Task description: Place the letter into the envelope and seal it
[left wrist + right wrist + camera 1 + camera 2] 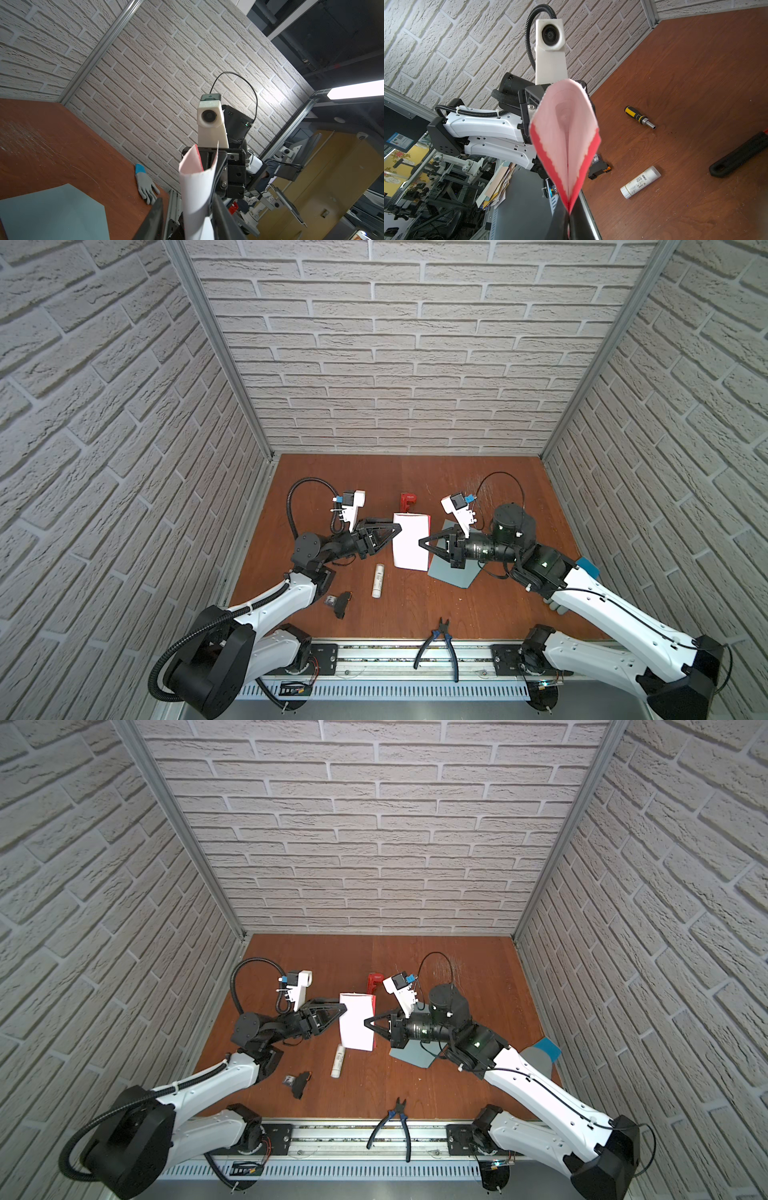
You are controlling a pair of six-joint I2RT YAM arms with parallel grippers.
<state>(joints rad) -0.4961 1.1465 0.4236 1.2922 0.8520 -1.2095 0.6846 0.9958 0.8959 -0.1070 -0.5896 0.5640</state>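
Letter (410, 541): held off the table at mid-scene, between both grippers; two layers bowed apart, white outside, red-edged within; long axis runs near to far in both top views.
Pliers (440, 643): nearest item, lying across the front rail, right of centre, well apart from the work.
Glue stick (378, 580): on the table (498, 614), just near and left of the letter, long axis also near to far, untouched.
Envelope (453, 572): flat on the table, right of the letter and slightly nearer, largely hidden under the right arm in the top views; which side its mouth faces cannot be told.
Left gripper (397, 531): jaws partway apart around the letter's left edge; in the left wrist view one finger touches the paper and the other stands off it, so it looks like no firm hold.
Right gripper (420, 542): pinched tight on the letter's right edge, pressing both layers together.
Red tool (408, 502): farthest, on the table just beyond the letter's far edge.
Next move: the envelope lies down and to the right of the letter, directly below the right arm. That arm is nearer and has the sure grip, so the letter likely travels right and down, with its long axis turned to meet the mouth.
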